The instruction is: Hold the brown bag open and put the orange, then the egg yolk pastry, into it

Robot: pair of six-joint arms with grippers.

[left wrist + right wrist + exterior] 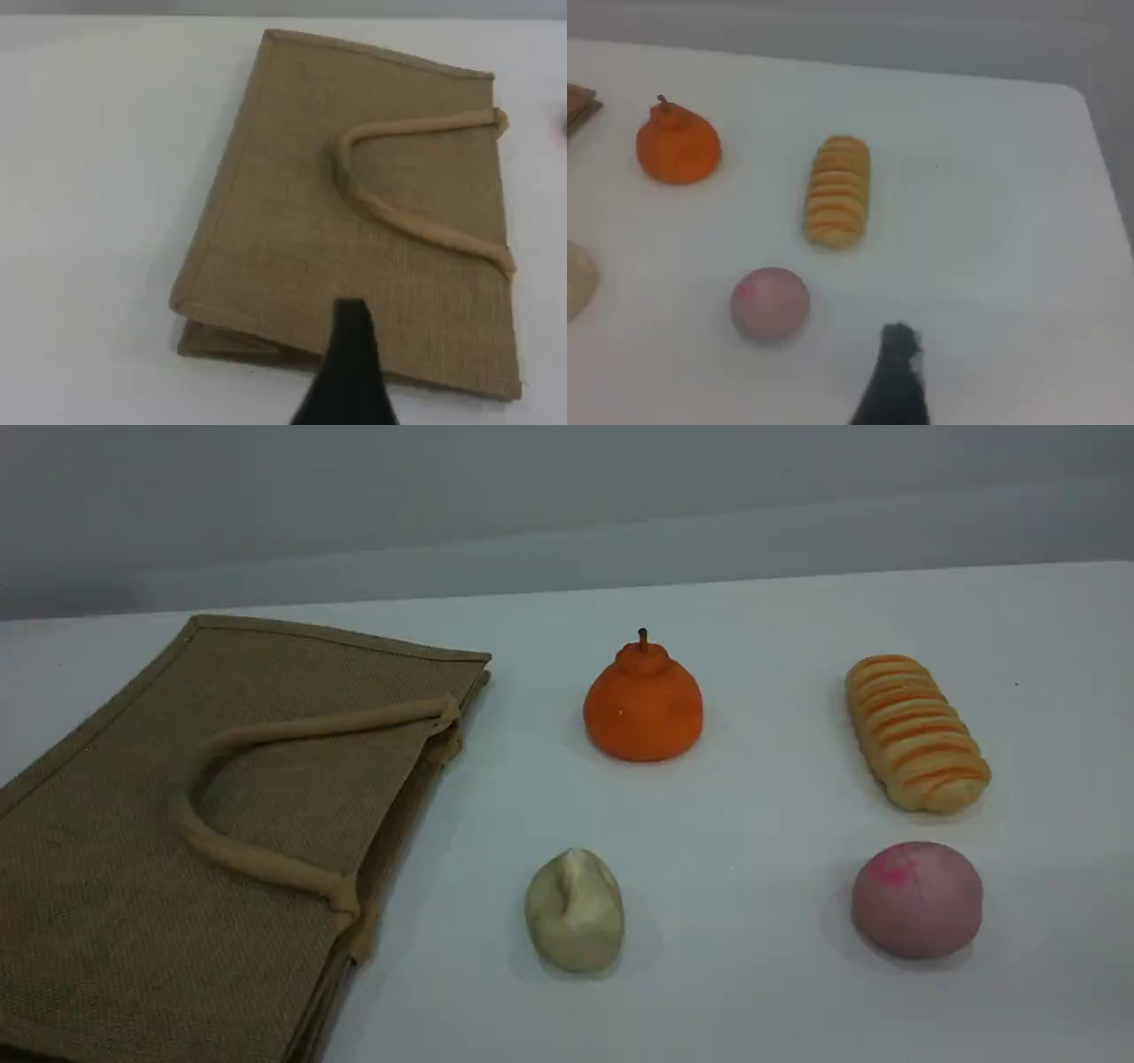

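Jute, floppy and light by my reckoning: the brown bag (133, 850) lies flat at the table's (762, 620) left, with the orange (643, 708) and the squashy-looking egg yolk pastry (575, 911) to its right. I'd pinch the top handle (248, 861). Left gripper (352, 332) and right gripper (898, 354) hang wide open, holding nothing. No lettering shows.

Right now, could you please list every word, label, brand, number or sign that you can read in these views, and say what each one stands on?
There is none to read in any view.
The brown bag shows plain weave with no print or tag.
The orange, egg yolk pastry, striped bread loaf and pink bun carry no sticker.
The table bears no marking.
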